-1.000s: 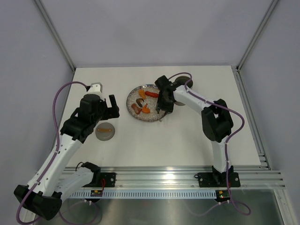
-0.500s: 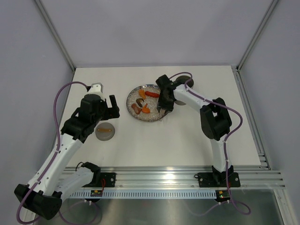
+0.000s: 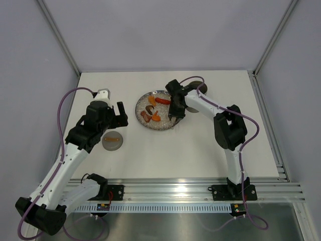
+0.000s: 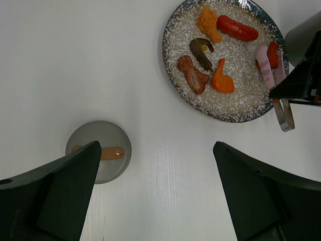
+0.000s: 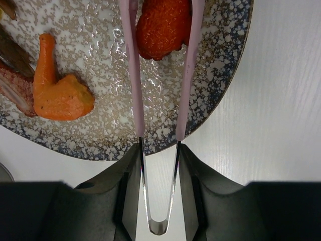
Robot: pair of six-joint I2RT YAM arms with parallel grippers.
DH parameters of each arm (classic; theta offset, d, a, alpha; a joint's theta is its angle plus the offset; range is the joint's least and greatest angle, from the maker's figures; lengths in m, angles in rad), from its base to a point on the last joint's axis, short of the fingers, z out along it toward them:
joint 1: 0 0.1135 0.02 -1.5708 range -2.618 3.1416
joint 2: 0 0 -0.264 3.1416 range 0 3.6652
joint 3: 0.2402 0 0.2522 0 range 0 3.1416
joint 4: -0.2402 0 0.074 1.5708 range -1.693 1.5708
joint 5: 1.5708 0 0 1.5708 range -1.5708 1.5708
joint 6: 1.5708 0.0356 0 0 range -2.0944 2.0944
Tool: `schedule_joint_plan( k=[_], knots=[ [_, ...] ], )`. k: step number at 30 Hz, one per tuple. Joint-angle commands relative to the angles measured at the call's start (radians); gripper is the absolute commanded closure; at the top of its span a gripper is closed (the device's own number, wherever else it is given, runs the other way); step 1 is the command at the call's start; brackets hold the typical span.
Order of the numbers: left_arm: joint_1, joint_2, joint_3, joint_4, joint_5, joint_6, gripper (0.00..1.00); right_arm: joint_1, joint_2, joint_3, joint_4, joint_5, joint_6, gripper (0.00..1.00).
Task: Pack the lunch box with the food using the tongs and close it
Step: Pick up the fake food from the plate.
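Two pink arms of the tongs (image 5: pixel 131 75) straddle a red food piece (image 5: pixel 163 25) on the speckled plate (image 5: pixel 220 65), and we see the right gripper (image 5: pixel 159 150) clamped on the tongs' metal end, just off the plate's rim. An orange piece (image 5: pixel 60 95) lies alongside on the plate. The lunch box (image 4: pixel 303 35) stands just beside the plate, behind that gripper. Our left gripper (image 4: pixel 155 145) hangs over the table (image 4: pixel 75 60), fingers wide apart, near the grey disc (image 4: pixel 95 135).

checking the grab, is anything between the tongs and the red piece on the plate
Nothing visible. The tongs, held by the right gripper, have one arm on each side of the red piece on the plate; the orange chunk lies off to one side, clear.
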Motion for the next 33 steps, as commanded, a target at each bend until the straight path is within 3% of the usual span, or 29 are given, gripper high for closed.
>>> schedule_joint_plan(
  k=[1,14,22,33],
  knots=[
    [-0.004,-0.001,0.002,0.052,-0.001,0.007,0.01,0.020,-0.070,0.039,-0.026,0.030,-0.027,1.00],
    [-0.002,0.086,0.066,-0.015,0.054,0.012,0.01,0.026,-0.193,0.038,-0.049,-0.044,-0.095,1.00],
    [-0.002,0.072,0.069,-0.014,0.045,0.000,0.01,0.020,-0.236,0.160,-0.144,-0.015,-0.185,1.00],
    [-0.002,0.051,0.069,-0.026,0.039,-0.005,0.01,-0.113,-0.342,0.165,-0.190,0.042,-0.233,1.00]
  ],
)
